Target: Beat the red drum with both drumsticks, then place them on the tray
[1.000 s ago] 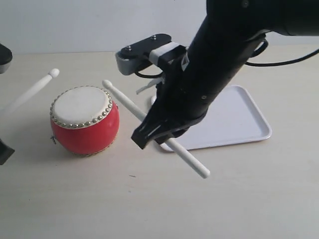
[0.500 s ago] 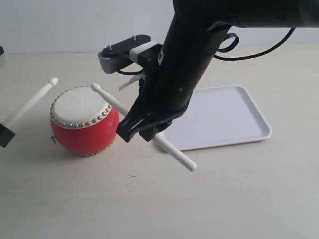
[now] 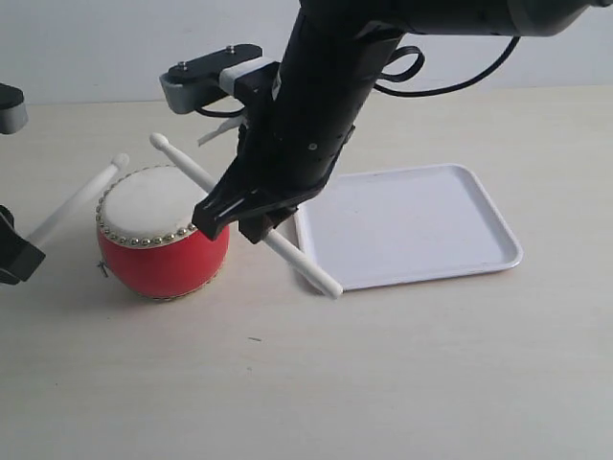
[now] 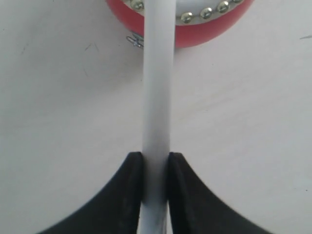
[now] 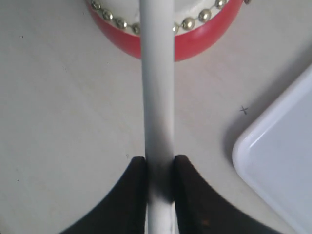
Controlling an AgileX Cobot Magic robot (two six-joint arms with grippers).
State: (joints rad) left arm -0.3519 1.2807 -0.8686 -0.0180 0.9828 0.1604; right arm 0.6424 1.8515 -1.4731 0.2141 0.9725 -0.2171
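Observation:
The red drum (image 3: 163, 251), with its off-white skin and ring of silver studs, stands on the table at the left. My right gripper (image 3: 251, 226) is shut on one drumstick (image 3: 196, 175). That stick slants across the drum's right rim, its tip up past the far edge and its butt near the tray's corner. At the left edge my left gripper (image 3: 13, 257) is shut on the other drumstick (image 3: 77, 199), whose tip is close to the drum's left rim. Both wrist views show black jaws pressed on a white stick (image 4: 158, 97) (image 5: 157, 97) that points at the drum (image 4: 195, 36) (image 5: 195, 45). The white tray (image 3: 479, 251) lies empty to the right.
The right arm's dark body (image 3: 316, 96) and its cables hang over the middle of the table, between the drum and the tray (image 5: 282, 161). A grey camera bracket (image 3: 196, 81) sticks out behind the drum. A pale wall runs behind the table.
The right arm has swung left, carrying its stick from beside the drum to across the drum's right rim. The left stick has moved right, its tip closer to the drum.

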